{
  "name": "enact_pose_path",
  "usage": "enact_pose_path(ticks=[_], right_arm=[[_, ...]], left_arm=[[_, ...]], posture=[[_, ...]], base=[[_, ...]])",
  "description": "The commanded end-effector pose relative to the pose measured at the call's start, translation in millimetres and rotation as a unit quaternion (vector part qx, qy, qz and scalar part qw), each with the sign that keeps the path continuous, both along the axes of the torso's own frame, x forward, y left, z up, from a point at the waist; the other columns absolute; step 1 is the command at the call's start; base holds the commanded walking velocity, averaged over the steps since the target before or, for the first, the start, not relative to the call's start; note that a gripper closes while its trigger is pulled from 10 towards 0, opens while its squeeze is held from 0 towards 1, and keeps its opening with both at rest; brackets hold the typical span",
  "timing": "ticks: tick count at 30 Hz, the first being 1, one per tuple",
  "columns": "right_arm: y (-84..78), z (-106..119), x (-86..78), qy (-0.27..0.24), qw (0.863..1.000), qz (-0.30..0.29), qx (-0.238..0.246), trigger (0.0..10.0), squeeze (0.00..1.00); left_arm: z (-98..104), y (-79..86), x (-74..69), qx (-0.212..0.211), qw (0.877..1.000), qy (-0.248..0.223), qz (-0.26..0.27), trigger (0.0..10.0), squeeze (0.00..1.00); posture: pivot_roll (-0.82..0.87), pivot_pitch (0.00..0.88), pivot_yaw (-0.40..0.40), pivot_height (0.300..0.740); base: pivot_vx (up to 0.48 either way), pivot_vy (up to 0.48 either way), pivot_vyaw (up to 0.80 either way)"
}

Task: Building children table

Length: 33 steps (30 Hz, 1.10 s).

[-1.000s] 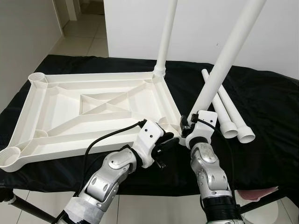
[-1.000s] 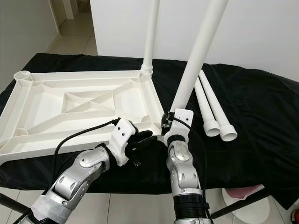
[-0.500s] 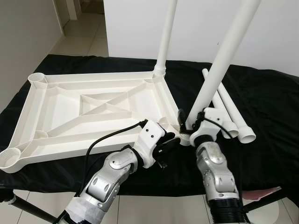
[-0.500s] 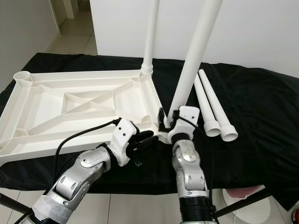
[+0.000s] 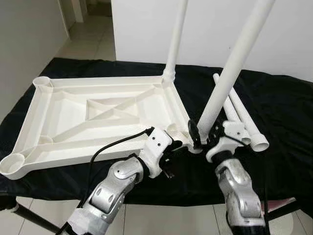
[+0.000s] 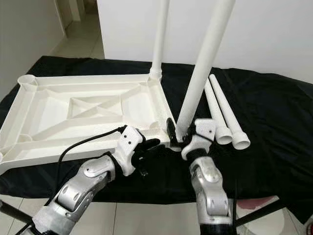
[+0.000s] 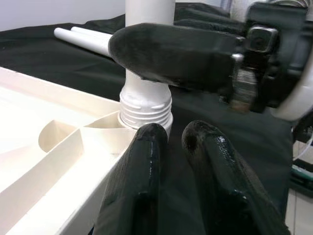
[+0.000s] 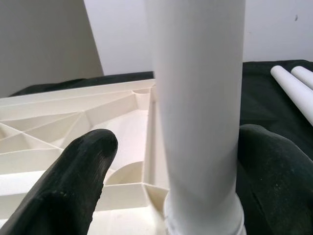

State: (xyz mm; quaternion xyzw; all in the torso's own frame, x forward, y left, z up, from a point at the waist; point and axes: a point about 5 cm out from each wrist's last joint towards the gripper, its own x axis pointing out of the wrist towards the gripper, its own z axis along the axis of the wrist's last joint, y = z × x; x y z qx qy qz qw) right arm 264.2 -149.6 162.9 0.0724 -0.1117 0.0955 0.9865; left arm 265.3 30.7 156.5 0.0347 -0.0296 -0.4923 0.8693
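Tabletop (image 5: 98, 115), white and turned upside down, lies on the black cloth (image 5: 283, 112) that covers the desk. You can see its ribs and a round hole at each corner.

One white leg (image 5: 176, 39) stands straight up in the far right corner hole. A second white leg (image 5: 234, 63) stands in the near right corner hole and leans a bit to the right. Its ridged bottom end sits in that hole.

The right gripper (image 5: 205, 138) is down low at this leaning leg. Its two black fingers (image 8: 73, 186) are apart, one on each side of the leg. I cannot tell if they really press on it.

The left gripper (image 5: 177, 146) is just to the left of that same corner, near the rim of the tabletop. Its two black fingers (image 7: 142, 181) are close together, with a thin gap between them, and they hold nothing. Their tips point at the ridged end of the leg, right beside it.

Two more white legs (image 5: 239, 115) lie flat on the cloth to the right of the tabletop. They lie side by side, with their wide ends toward the near edge.

Behind the desk is a white wall (image 5: 146, 29), and a tiled floor (image 5: 93, 39) shows at the far left.
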Motion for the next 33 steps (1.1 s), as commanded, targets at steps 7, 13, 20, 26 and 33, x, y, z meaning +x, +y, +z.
enact_pose_path(ticks=[7,13,20,26,33], right_arm=[[1.0,-13,-22.2,0.026,1.000,0.009,0.007,7.1,0.00],[2.8,-21,-25.6,0.036,0.999,0.037,0.002,0.0,0.00],[-4.4,-28,-16.0,0.072,0.992,0.105,0.011,5.8,0.00],[-39.6,-24,-1.8,0.086,0.976,0.196,-0.027,10.0,0.00],[-65.0,-23,14.3,0.124,0.941,0.294,-0.111,10.0,0.00]], left_arm=[[2,3.8,-2.5,0.008,1.000,-0.003,-0.009,10.0,0.00],[5,12.4,0.5,0.020,1.000,-0.011,-0.006,10.0,0.00],[13,27.0,7.1,0.035,0.999,-0.031,0.011,10.0,0.00],[17,38.7,7.5,0.047,0.998,-0.039,0.020,10.0,0.00],[15,37.2,8.0,0.051,0.998,-0.037,0.030,10.0,0.00]], posture=[[0.03,0.042,-0.027,0.740],[0.04,0.051,-0.025,0.740],[0.05,0.065,-0.029,0.740],[0.07,0.084,-0.035,0.740],[0.07,0.089,-0.032,0.740]], base=[[0.000,0.000,0.00],[0.000,0.000,0.00],[0.000,0.000,0.00],[0.000,0.000,0.00],[0.000,0.000,0.00]])
